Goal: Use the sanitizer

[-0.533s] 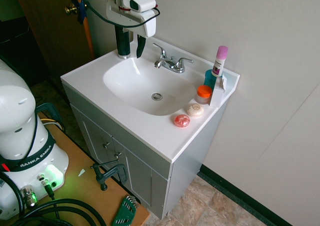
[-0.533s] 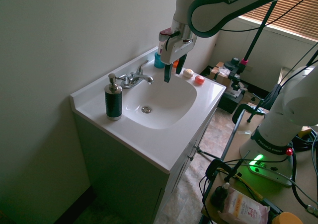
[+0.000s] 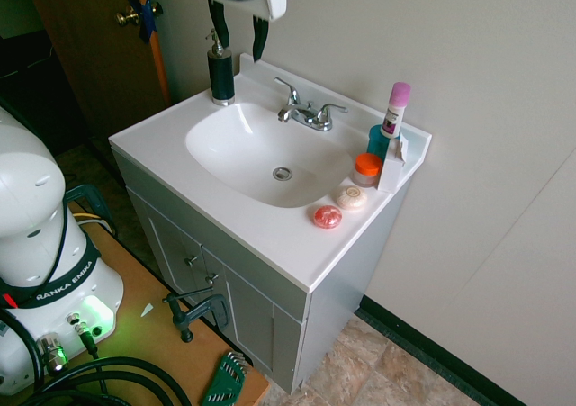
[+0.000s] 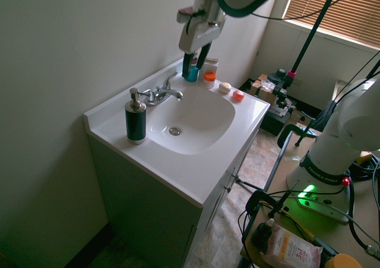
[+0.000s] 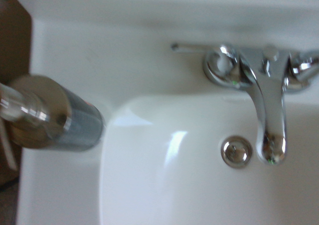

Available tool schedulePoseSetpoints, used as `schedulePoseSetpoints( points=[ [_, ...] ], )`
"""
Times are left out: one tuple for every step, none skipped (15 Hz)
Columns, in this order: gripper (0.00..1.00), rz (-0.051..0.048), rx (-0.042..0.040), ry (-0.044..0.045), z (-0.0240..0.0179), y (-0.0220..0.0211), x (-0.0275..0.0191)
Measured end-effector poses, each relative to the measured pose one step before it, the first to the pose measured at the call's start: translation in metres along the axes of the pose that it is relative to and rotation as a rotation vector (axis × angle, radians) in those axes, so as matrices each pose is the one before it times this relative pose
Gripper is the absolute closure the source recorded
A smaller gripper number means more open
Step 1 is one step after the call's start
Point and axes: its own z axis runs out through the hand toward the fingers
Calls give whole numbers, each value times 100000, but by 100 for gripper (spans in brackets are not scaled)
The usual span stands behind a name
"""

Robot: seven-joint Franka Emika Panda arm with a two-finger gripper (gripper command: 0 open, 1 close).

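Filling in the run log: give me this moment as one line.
pincer: open, empty, raised above counter | sanitizer: upright by sink, untouched | pump not yet pressed

Daylight from the slatted window [image 4: 332, 12] leaves both exterior views sharp but the second dim with deep shadows, while the wrist view is soft, the sanitizer [image 5: 47, 112] blurred and glare streaking the sink [image 5: 174, 145] basin.

Faucet [image 3: 306, 112] behind basin; pink soap [image 3: 328, 216] beside white soap [image 3: 351, 197], orange-lidded jar [image 3: 366, 167] nr.
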Motion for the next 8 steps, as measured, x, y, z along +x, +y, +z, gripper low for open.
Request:
schedulePoseSetpoints(
  points=[
    [100,-1782,1054,1004,-1486,-1963,-153],
    [100,-1369,574,855,-821,-1824,-57],
    [100,-1236,-139,218,-343,-1660,-98],
    [100,-1108,-449,-75,-121,-1450,-123],
    [100,-1146,-237,42,-53,-1270,-293],
    [100,-894,-144,64,-9,-1178,-404],
    [100,-885,-581,-42,16,-1108,-484],
    [100,-845,-586,330,-62,-930,-373]
  ],
)
